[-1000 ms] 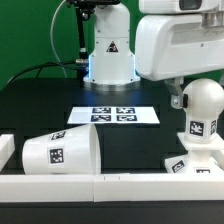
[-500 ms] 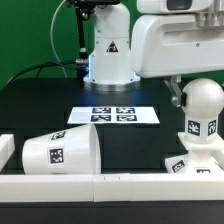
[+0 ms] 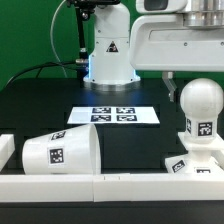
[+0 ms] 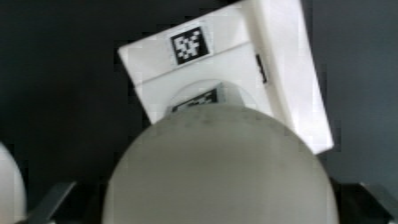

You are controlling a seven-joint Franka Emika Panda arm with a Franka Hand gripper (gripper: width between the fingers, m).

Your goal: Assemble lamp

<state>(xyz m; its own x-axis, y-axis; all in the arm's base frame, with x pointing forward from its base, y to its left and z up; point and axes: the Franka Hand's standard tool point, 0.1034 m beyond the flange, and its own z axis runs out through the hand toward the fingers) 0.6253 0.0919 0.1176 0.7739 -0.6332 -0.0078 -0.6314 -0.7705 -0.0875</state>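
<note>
The white bulb (image 3: 200,103) stands upright with its ribbed neck in the wedge-like base (image 3: 184,165) at the exterior view's right front. My gripper (image 3: 181,78) hangs just above the bulb's round head, one finger (image 3: 168,75) showing beside it. In the wrist view the bulb head (image 4: 217,160) fills the space between my fingers (image 4: 54,200), which press against it on both sides. The gripper is partly open and holds the bulb. The base (image 4: 267,70) lies below the bulb. The tapered shade (image 3: 60,150) lies on its side at the left front.
The marker board (image 3: 113,115) lies flat in the middle of the black table. The robot's pedestal (image 3: 108,55) stands behind it. A white rail (image 3: 100,187) runs along the table's front edge, with a short white block (image 3: 5,148) at the far left.
My gripper has turned and closed on the bulb's head. The bulb stays standing on the base. The shade has not moved.
</note>
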